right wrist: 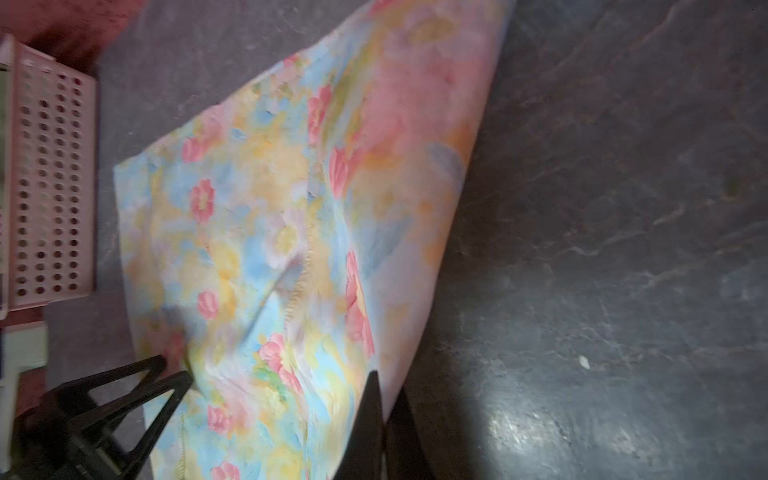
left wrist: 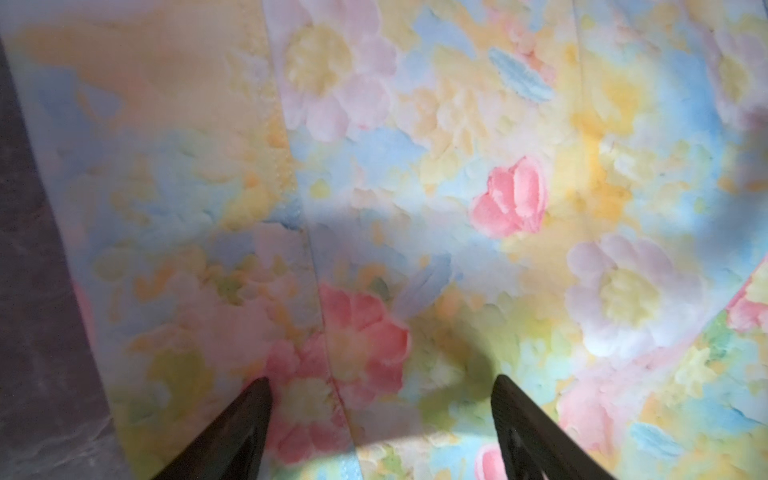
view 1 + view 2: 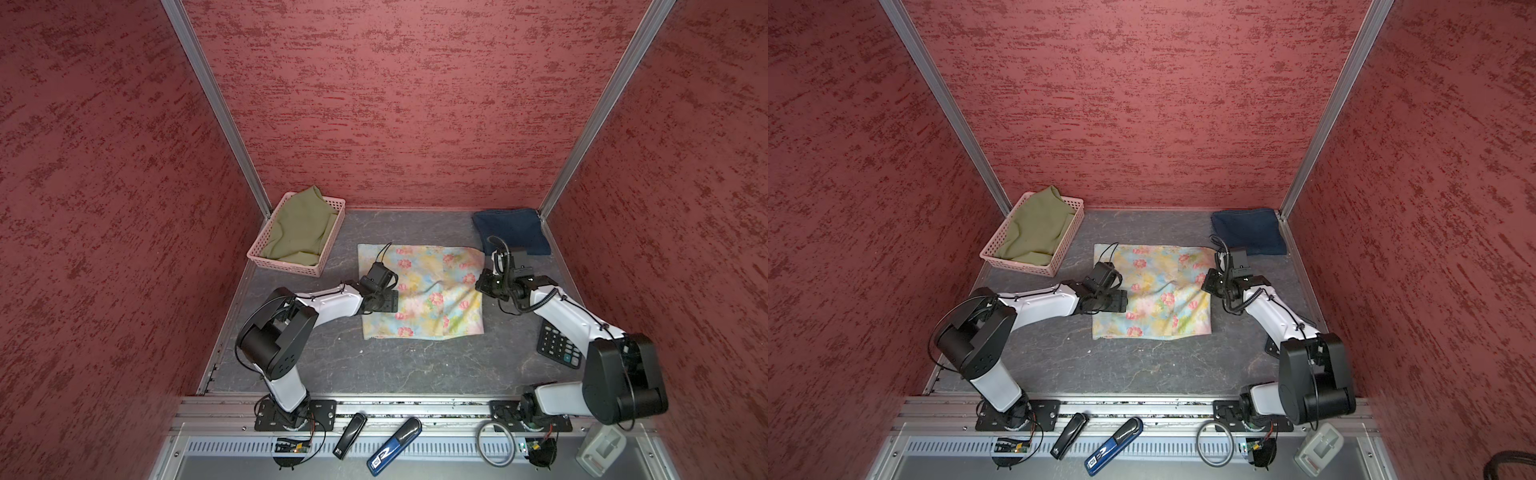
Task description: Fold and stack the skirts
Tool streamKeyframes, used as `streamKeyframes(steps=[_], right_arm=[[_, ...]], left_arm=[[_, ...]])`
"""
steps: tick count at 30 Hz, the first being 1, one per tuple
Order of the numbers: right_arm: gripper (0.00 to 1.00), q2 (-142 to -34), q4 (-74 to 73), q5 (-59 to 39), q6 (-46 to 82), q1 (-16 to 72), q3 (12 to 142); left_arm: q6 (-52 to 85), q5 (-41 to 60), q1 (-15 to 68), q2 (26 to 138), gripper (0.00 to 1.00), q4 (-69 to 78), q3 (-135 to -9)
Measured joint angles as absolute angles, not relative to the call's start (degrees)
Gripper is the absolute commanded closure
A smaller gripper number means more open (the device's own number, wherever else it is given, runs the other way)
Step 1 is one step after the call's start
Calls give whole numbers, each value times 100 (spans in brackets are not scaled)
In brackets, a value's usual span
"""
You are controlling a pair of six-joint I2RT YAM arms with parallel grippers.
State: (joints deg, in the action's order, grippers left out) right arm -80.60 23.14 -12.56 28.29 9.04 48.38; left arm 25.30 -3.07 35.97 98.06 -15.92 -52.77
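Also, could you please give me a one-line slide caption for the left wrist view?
Open left gripper pointing at the pastel floral skirt lying on the dark table.

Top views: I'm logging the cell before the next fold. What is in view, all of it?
floral skirt: one, pastel with pink flowers, spread mid-table
olive skirt: one, olive, in the basket
denim skirt: one, dark blue, back right corner
basket: one, pink, back left
calculator: one, black, right side, partly hidden
black stapler: one, black, front ledge
blue stapler: one, blue, front ledge
ring: one, grey, front ledge
device: one, pale grey, front right, kind unclear
table: one, dark grey
left gripper: one, black, open over the floral skirt's left part
right gripper: one, black, shut on the floral skirt's right edge
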Motion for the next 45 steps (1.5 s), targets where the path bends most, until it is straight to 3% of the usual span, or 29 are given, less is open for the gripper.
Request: streamKeyframes(steps=[13, 24, 39, 45], right_arm=[[100, -8342, 2891, -989, 2801, 1715, 6132], [100, -9223, 3026, -978, 2989, 2541, 7148], [100, -9815, 2832, -1251, 3623, 3286, 7443], [100, -9780, 2906, -1175, 3542, 3177, 7529]], left_arm=[[2700, -279, 3863, 10009, 16, -1382, -5454], [2875, -141, 3970, 10029, 16, -1129, -5422], [2928, -93, 3986, 9889, 16, -596, -5094], [2961, 123, 3841, 9124, 16, -910, -4757]])
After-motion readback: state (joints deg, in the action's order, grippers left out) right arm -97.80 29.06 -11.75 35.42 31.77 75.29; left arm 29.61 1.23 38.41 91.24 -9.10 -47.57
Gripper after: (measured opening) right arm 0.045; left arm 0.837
